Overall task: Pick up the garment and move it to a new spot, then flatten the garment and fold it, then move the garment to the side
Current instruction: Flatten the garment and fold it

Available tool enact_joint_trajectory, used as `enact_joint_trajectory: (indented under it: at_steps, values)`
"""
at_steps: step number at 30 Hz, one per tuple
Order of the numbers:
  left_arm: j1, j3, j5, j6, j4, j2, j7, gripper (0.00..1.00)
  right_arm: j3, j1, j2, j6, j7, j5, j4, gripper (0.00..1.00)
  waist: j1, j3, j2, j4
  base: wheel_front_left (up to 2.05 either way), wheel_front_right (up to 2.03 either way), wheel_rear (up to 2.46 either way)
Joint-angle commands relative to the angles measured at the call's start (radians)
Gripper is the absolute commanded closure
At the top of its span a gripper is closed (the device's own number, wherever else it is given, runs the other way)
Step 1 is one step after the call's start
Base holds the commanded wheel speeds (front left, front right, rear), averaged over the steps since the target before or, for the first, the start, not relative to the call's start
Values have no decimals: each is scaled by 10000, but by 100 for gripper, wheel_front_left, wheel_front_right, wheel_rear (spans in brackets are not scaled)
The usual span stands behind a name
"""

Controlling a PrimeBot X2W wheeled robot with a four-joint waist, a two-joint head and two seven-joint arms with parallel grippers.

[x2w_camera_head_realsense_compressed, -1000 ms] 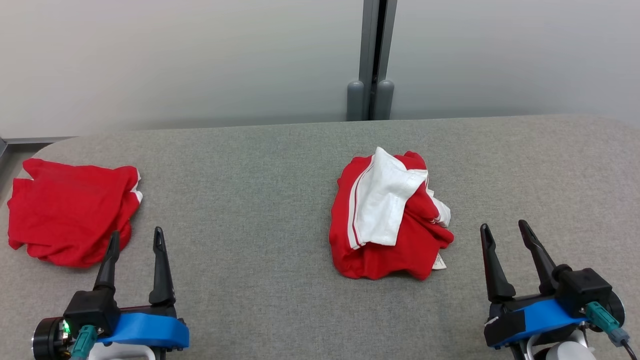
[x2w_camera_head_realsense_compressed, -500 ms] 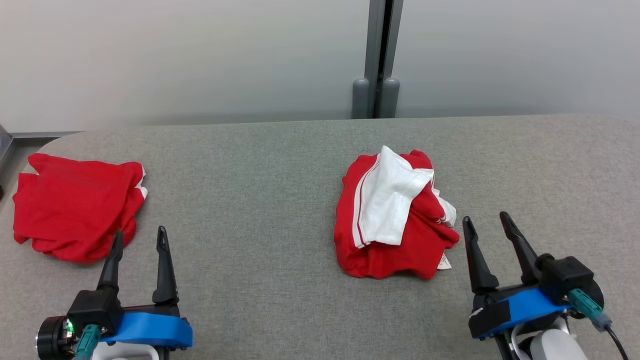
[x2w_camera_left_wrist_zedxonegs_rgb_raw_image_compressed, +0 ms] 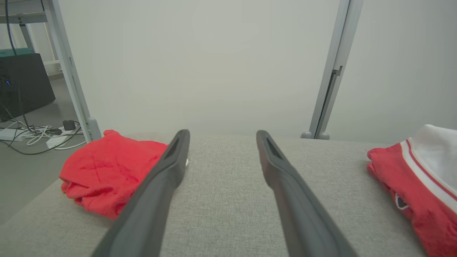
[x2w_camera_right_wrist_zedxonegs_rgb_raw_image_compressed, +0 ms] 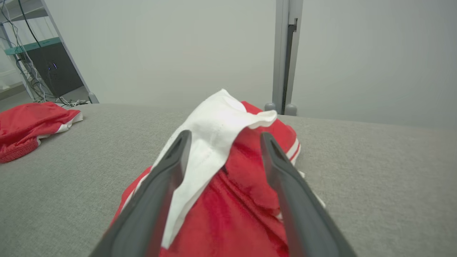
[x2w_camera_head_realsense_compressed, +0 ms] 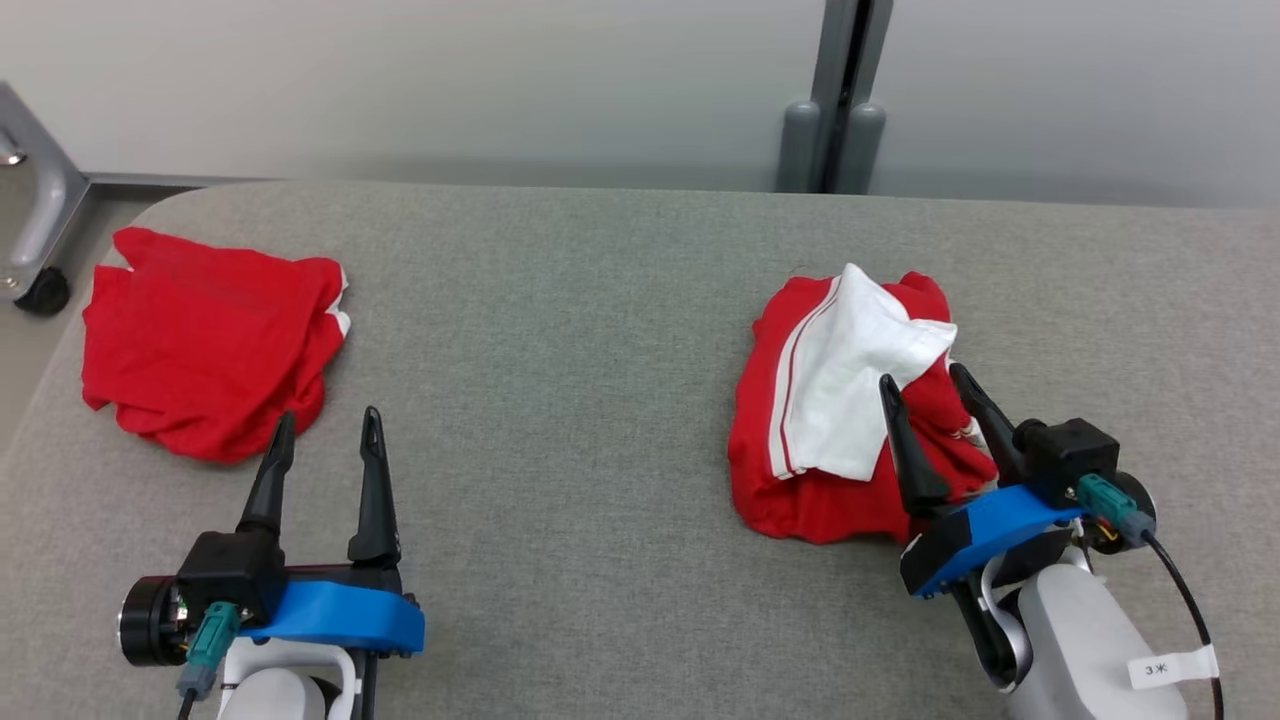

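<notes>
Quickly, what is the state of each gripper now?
Left gripper: open, holding nothing.
Right gripper: open at the crumpled garment, holding nothing.

red cloth (x2w_camera_head_realsense_compressed: 205, 355): crumpled, left end of table (x2w_camera_head_realsense_compressed: 560, 350) | grey post (x2w_camera_head_realsense_compressed: 835, 100): behind table | cables (x2w_camera_left_wrist_zedxonegs_rgb_raw_image_compressed: 35, 134): on floor (x2w_camera_left_wrist_zedxonegs_rgb_raw_image_compressed: 21, 178)

In the head view, the near right part of the red-and-white garment (x2w_camera_head_realsense_compressed: 800, 490) is covered by the right gripper (x2w_camera_head_realsense_compressed: 920, 375); whether cloth is touched by the fingertips cannot be told there. In the right wrist view the garment's near edge is cut off at the bottom, and its flanks are masked by the two dark fingers (x2w_camera_right_wrist_zedxonegs_rgb_raw_image_compressed: 159, 189). In the left wrist view it is sliced by the right edge, and a corner of the plain red garment (x2w_camera_left_wrist_zedxonegs_rgb_raw_image_compressed: 103, 171) is hidden behind the left gripper (x2w_camera_left_wrist_zedxonegs_rgb_raw_image_compressed: 222, 134). Back in the head view, the right forearm (x2w_camera_head_realsense_compressed: 1070, 640) is cropped below, the mark on its label (x2w_camera_head_realsense_compressed: 1165, 668) can be read, and the metal frame (x2w_camera_head_realsense_compressed: 45, 225) is clipped at the left.
</notes>
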Motion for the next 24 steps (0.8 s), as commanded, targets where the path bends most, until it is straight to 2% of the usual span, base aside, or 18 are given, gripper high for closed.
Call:
enact_joint_trajectory:
  at_steps: [1,5,10,11,12,19,24]
  values:
    - [-162,23,74,-59,60,-29,-45,0,-58,-241,-50,3,-47,-13,164,0,0,213,0,240,0,0,0]
    - [-335,29,149,-168,193,-137,-46,0,-129,-726,-48,1,-56,181,1036,0,0,372,0,499,0,0,0]
    - [-470,89,246,-274,295,-279,-44,0,-93,-1131,-50,1,-58,493,976,0,0,466,0,677,0,0,0]
    - [-466,101,254,-296,316,-300,-44,0,-78,-1205,-51,1,-57,515,874,84,0,468,0,696,0,0,0]
    - [-462,100,274,-319,342,-319,-46,0,-103,-1291,-51,1,-57,513,741,100,0,458,0,720,0,0,0]
    - [-466,164,376,-421,502,-440,-44,0,365,-1696,-44,3,-56,451,301,100,0,306,0,802,0,0,0]
    - [-432,318,408,-501,492,-506,-44,0,2265,-1937,-41,1,-56,1114,-213,100,0,184,0,902,0,0,0]
